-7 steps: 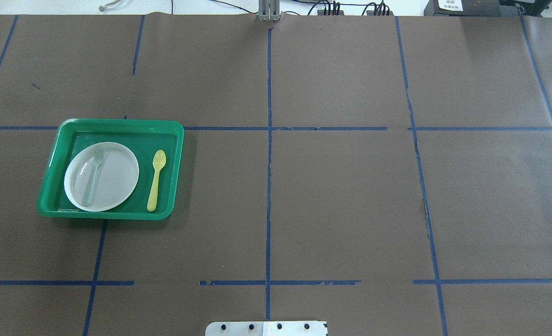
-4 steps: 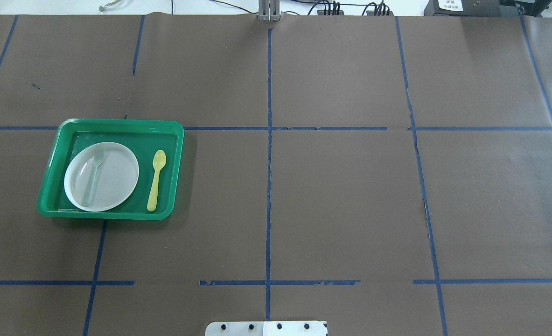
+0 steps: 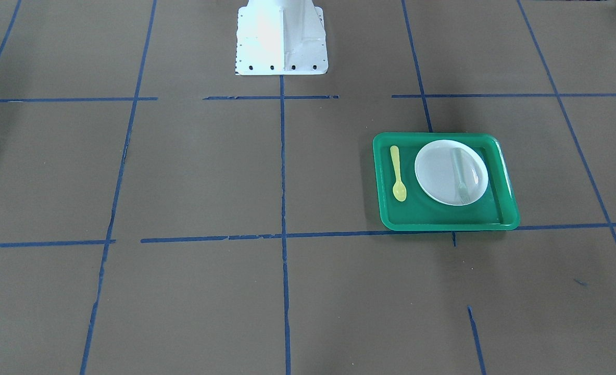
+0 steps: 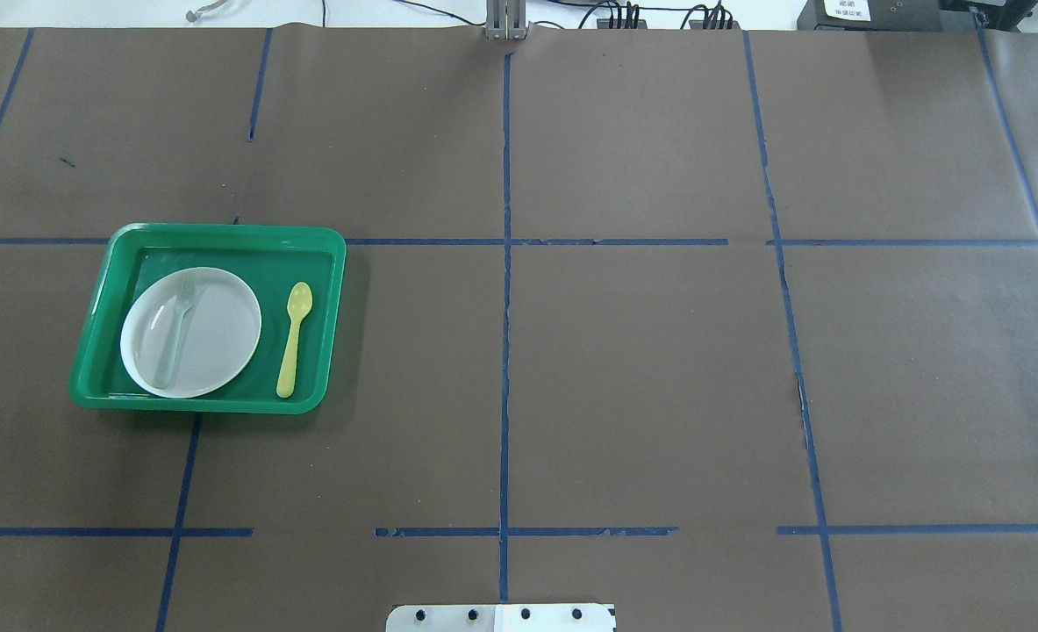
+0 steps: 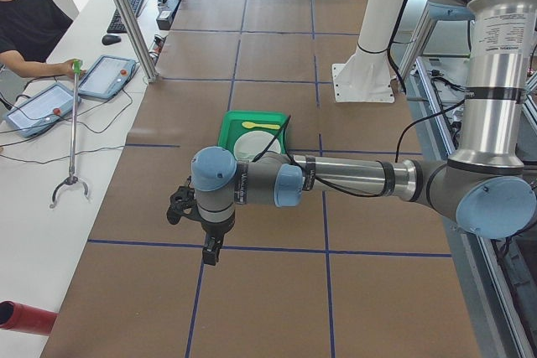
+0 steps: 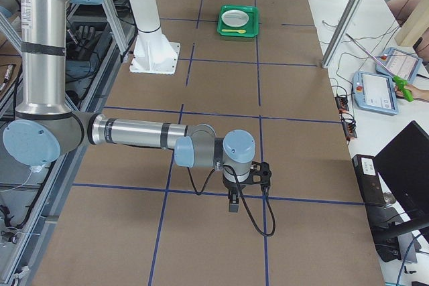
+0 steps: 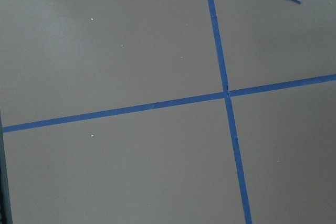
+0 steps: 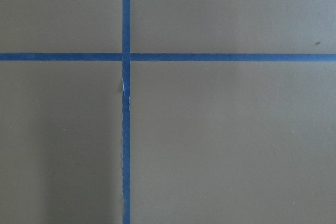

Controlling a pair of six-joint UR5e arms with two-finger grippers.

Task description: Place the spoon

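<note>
The pale yellow spoon (image 4: 294,338) lies flat on the floor of the green tray (image 4: 220,230), to the right of the white plate (image 4: 216,347), with its bowl toward the far side. It also shows in the front-facing view (image 3: 398,173). No gripper touches it. My left gripper (image 5: 210,249) shows only in the exterior left view, high over bare table well away from the tray; I cannot tell whether it is open or shut. My right gripper (image 6: 232,202) shows only in the exterior right view, far from the tray; I cannot tell its state either.
A pale grey-green fork (image 4: 174,338) lies on the plate. The table is brown paper with a blue tape grid (image 4: 505,351). The robot's white base (image 3: 281,39) stands at the near edge. Both wrist views show only paper and tape.
</note>
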